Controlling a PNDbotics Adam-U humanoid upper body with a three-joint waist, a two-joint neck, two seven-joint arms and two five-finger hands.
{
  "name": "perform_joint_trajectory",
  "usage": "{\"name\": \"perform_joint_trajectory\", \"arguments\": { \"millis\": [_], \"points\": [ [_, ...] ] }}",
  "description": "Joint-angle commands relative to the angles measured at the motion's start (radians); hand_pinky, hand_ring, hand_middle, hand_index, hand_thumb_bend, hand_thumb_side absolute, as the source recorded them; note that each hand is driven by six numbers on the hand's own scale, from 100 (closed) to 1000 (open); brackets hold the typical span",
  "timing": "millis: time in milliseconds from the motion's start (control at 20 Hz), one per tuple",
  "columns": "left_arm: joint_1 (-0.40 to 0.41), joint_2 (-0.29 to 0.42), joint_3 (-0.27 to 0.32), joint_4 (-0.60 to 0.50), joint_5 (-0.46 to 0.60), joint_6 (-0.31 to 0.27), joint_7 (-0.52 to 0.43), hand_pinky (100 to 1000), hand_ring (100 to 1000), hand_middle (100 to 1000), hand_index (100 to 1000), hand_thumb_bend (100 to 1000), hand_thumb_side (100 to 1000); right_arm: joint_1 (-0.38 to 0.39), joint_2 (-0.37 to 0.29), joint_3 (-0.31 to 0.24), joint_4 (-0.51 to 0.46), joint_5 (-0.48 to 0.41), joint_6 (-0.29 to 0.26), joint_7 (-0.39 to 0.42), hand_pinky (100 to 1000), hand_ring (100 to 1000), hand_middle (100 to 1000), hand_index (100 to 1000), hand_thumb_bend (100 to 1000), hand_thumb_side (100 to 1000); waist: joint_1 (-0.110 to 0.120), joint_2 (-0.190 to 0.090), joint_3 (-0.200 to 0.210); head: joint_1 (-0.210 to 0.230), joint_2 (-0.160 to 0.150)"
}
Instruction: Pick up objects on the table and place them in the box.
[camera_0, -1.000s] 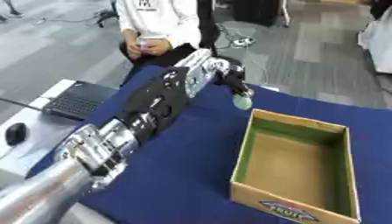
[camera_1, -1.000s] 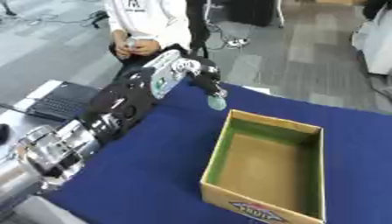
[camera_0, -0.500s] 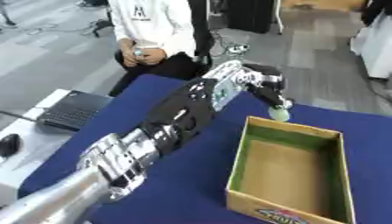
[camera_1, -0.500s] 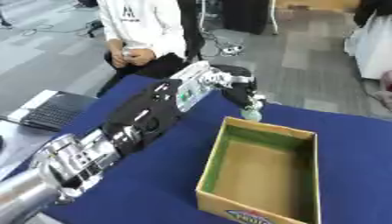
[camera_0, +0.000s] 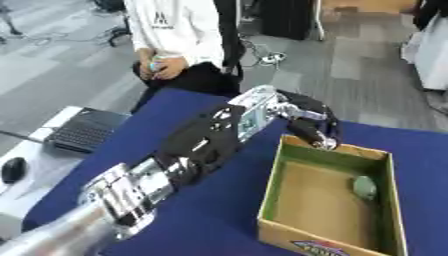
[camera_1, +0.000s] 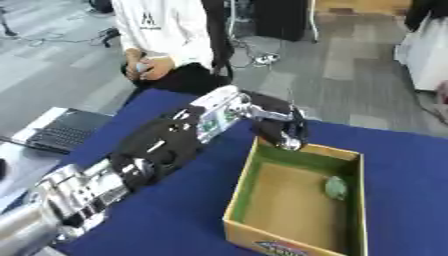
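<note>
A small pale green object (camera_0: 364, 187) lies inside the open cardboard box (camera_0: 282, 217), near its right wall. The left hand (camera_0: 313, 127) hangs over the box's far left corner; its fingers point mostly sideways, released, holding nothing. The box stands on the blue table (camera_0: 210, 210).

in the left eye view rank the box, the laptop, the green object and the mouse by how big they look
1. box
2. laptop
3. and 4. green object and mouse: look alike in size, so unranked.

object (camera_0: 364, 187) in box (camera_0: 284, 169) | left hand (camera_0: 311, 126) over box's far rim
</note>
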Motion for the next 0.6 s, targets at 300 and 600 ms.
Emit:
{"name": "perform_joint_trajectory", "arguments": {
  "millis": [300, 600],
  "points": [
    [0.390, 0.042, 0.238, -0.593, 0.342, 0.072, 0.542, 621, 710, 783, 881, 678, 761, 0.034, 0.043, 0.021, -0.016, 0.081, -0.186, -0.206, 218, 289, 325, 515, 330, 1000, -0.022, 0.003, 0.061, -0.065, -0.020],
    [0.530, -0.117, 0.289, -0.801, 0.283, -0.060, 0.570, 656, 716, 786, 887, 903, 680, 0.069, 0.125, 0.109, -0.016, 0.209, -0.139, -0.087, 195, 286, 326, 525, 447, 1000, -0.055, 0.019, 0.129, -0.055, -0.095]
  ]
}}
